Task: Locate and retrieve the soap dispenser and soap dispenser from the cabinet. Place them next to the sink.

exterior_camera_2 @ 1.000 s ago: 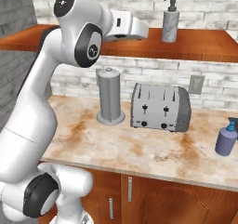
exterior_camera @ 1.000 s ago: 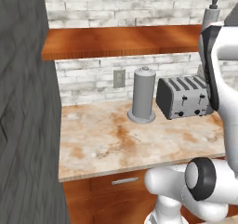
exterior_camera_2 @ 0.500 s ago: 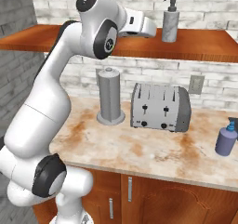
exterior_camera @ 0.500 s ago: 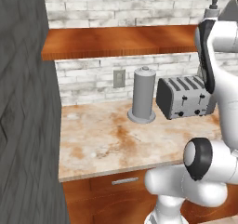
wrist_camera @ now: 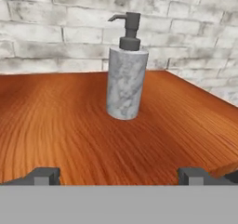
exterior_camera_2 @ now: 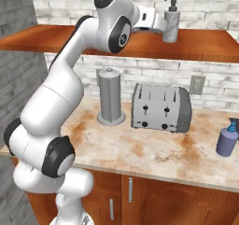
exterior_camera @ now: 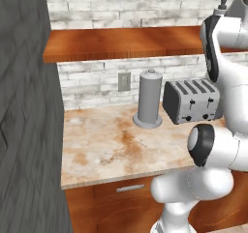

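While grey soap dispenser (wrist_camera: 125, 76) faces hand | right base: blue soap dispenser (exterior_camera_2: 228, 138) on counter (exterior_camera_2: 154, 149)

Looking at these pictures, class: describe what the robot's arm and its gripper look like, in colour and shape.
The arm is glossy white, built of rounded, tube-like links with dark grey to black bands and round caps at the joints. No cables show. The gripper ends in two small, dark grey, blocky finger tips, seen in the hand view.

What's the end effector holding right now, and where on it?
Nothing. The end effector is open, short of the grey soap bottle standing on the wooden shelf.
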Controlling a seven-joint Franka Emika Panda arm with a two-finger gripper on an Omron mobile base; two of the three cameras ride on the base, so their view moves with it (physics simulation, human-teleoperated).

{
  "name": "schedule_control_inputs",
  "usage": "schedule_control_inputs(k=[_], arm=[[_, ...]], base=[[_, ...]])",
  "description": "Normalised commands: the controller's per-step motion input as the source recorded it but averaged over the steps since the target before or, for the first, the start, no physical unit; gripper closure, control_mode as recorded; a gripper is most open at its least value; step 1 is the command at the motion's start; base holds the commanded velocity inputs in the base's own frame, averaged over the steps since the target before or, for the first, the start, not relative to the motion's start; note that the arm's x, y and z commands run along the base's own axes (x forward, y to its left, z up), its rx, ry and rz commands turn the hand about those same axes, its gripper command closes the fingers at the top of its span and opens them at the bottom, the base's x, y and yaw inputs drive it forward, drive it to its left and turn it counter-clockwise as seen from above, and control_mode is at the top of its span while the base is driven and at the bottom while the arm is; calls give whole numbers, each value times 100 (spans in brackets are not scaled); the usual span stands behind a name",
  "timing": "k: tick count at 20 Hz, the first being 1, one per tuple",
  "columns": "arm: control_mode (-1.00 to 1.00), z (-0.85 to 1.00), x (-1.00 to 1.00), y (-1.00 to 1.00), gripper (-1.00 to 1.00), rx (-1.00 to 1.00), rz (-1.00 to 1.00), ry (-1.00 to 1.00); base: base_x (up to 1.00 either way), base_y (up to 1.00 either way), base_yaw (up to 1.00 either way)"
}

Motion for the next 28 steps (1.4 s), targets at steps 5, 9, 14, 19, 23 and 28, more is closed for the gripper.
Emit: schedule_control_inputs(k=[5, 9, 14, 19, 23, 28], arm=[[-100, 0, 40, -32, -100, 0, 0, 0], [-100, -1, 41, -27, -100, 2, 0, -3], [-100, -6, 50, -17, -100, 6, 1, -7], [-100, -9, 38, -19, -100, 7, 2, -10], [-100, -11, 36, -25, -100, 5, 4, -11], [-100, -8, 33, -4, -100, 1, 8, -4]], base=[[0, 0, 0], [0, 0, 0], [0, 0, 0], [0, 0, 0], [0, 0, 0], [0, 0, 0]])
